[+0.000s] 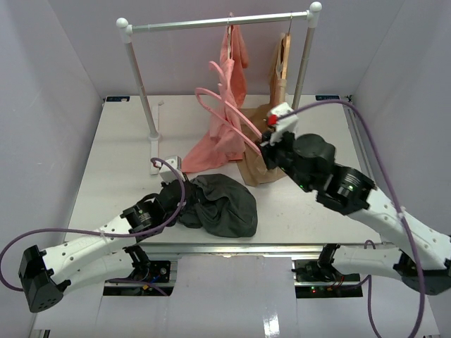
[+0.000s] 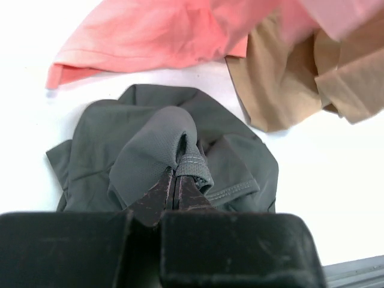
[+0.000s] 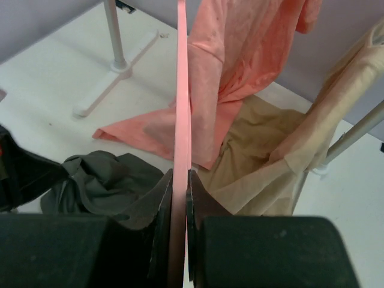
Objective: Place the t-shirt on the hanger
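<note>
The t-shirt (image 1: 222, 204) is seen crumpled on the counter (image 1: 113, 155) toward 6 o'clock. A fold at its 9 o'clock edge is pinched by the jaws of the left gripper (image 2: 175, 180). The hanger (image 3: 183, 90) is held at 1 o'clock of the t-shirt, one arm clamped between the jaws of the right gripper (image 3: 179, 183). A salmon garment (image 1: 229, 134) and a tan garment (image 1: 255, 169) are draped from the rail (image 1: 218, 23) at 12 o'clock.

You'll see the charcoal t-shirt (image 1: 222, 204) crumpled in a heap near the table (image 1: 127, 141) front; the slim pink hanger (image 3: 183, 90) seems raised and tilted.
</note>
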You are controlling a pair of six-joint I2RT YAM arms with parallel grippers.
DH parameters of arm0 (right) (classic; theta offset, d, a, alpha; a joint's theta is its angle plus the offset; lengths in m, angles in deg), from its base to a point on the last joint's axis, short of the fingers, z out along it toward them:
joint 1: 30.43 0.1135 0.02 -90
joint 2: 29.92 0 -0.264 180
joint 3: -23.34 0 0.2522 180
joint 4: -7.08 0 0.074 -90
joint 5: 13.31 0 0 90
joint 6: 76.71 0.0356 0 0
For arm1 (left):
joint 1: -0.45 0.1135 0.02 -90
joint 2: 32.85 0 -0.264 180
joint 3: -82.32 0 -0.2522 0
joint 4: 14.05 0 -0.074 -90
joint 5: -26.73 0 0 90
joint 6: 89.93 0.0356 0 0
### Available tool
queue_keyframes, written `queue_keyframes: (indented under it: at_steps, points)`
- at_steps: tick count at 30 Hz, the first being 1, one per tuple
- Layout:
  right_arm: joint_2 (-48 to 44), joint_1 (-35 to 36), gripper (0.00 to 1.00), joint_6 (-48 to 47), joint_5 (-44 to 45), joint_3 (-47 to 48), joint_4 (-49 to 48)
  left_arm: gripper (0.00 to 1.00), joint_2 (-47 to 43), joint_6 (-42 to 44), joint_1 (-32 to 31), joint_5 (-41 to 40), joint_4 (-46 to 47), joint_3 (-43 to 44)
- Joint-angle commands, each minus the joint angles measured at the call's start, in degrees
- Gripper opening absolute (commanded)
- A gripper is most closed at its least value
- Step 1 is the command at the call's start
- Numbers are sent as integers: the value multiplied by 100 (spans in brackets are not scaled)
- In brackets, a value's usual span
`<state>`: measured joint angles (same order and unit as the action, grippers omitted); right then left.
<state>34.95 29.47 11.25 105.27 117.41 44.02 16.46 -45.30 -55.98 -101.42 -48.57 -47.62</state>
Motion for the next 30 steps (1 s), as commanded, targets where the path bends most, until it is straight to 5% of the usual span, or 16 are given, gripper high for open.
queue_keyframes:
  at_steps: [1,12,30]
  points:
    - [-1350,-1,8,614,-240,-1060,118,0,256,292,564,660,-12,555]
    - [-3716,-14,8,1401,-1422,-2735,497,0,828,442,1341,735,-217,1232]
    - [-4750,-14,8,1581,-2032,-3173,1490,0,1474,569,2089,1165,-249,1869]
